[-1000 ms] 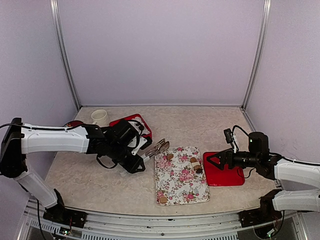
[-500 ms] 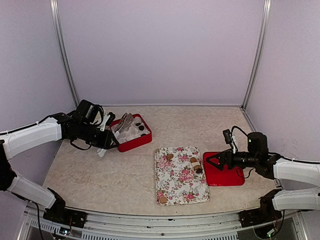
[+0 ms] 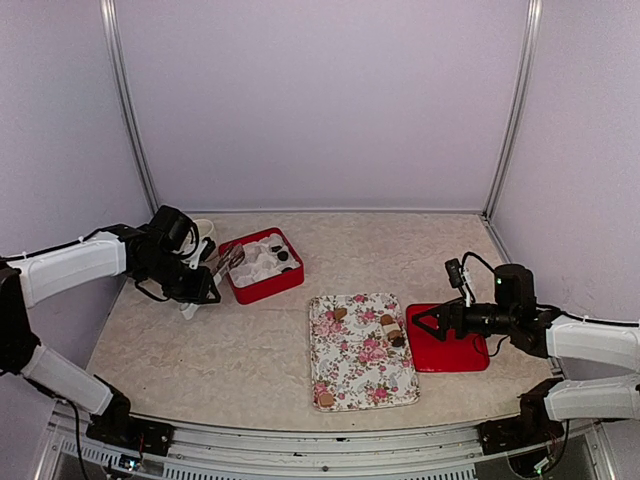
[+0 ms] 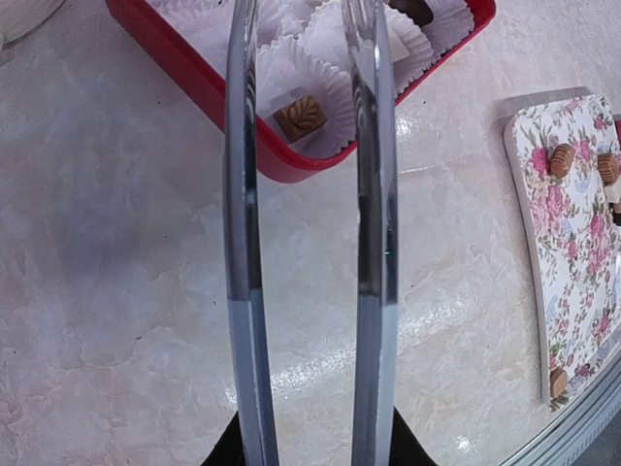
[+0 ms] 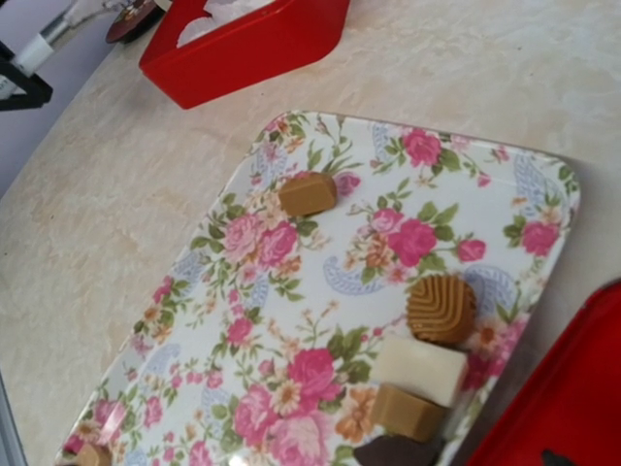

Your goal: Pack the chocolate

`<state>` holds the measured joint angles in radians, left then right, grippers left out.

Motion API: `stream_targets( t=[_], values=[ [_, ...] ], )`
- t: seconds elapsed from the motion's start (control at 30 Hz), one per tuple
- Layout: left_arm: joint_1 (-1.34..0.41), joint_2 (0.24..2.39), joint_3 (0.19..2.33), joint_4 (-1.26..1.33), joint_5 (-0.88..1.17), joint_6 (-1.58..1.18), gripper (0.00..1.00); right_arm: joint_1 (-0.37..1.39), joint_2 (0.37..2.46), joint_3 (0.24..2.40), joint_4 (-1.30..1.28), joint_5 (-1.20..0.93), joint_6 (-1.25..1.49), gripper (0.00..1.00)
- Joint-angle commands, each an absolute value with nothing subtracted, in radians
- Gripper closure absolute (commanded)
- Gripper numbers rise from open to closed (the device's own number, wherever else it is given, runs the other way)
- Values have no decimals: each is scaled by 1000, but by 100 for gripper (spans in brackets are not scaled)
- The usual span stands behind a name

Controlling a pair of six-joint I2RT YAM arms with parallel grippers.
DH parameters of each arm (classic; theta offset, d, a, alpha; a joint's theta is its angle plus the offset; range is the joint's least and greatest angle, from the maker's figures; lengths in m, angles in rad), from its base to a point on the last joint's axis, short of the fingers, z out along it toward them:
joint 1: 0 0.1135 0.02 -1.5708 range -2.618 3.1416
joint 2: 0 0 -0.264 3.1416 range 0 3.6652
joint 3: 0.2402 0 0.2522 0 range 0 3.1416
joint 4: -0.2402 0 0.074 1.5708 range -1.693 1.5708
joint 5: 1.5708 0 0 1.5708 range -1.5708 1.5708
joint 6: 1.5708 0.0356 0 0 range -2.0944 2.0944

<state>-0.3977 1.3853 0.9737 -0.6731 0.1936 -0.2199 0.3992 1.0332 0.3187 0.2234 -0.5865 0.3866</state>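
The left tool (image 3: 211, 297) hangs low over the counter (image 3: 200, 350), gripping silver tongs, their two long flat arms (image 4: 241, 194) held a moderate gap apart with nothing between them. A second ago it was at the corner of the floral tray, then reaching over the red box. It has since drawn back toward its own base, so the tongs' tips now sit at the box's near rim. That suggests a piece has just been dropped off and the tongs are free for another trip. Just beyond the tips, the left wrist view shows the red box (image 4: 194, 87) lined with white crinkled paper cups (image 4: 310, 58), with a tan leaf-stamped chocolate (image 4: 299, 116) resting in one. The overhead view is too coarse to show that piece. A white mug (image 3: 200, 232) stands just beside the tool's wrist. Well off to the tool's right lies the floral tray (image 3: 345, 375), with unpacked chocolates (image 5: 441, 309) on it. Only the right wrist view separates them into tan, ridged round, cream-white and dark pieces, most of them clustered at the edge nearest the right tool (image 3: 425, 322). That tool hovers over a red lid (image 3: 460, 355). It is parted wide, and nothing shows in its hold.
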Motion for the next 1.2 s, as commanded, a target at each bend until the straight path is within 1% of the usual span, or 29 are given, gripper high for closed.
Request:
stream_targets(
  t=[0.0, 0.3, 0.67, 0.97, 1.17],
  values=[
    [-390, 1407, 988, -678, 175, -205, 79, 410, 1036, 336, 249, -584, 378, 0],
    [-391, 1439, 996, -676, 138, -203, 75, 410, 1040, 330, 257, -584, 378, 0],
    [-391, 1488, 1029, -652, 127, -197, 73, 410, 1047, 324, 263, -583, 374, 0],
    [-391, 1501, 1036, -653, 105, -196, 67, 410, 1044, 322, 256, -577, 371, 0],
    [-391, 1502, 1037, -653, 109, -194, 67, 410, 1048, 322, 256, -578, 370, 0]
  ],
)
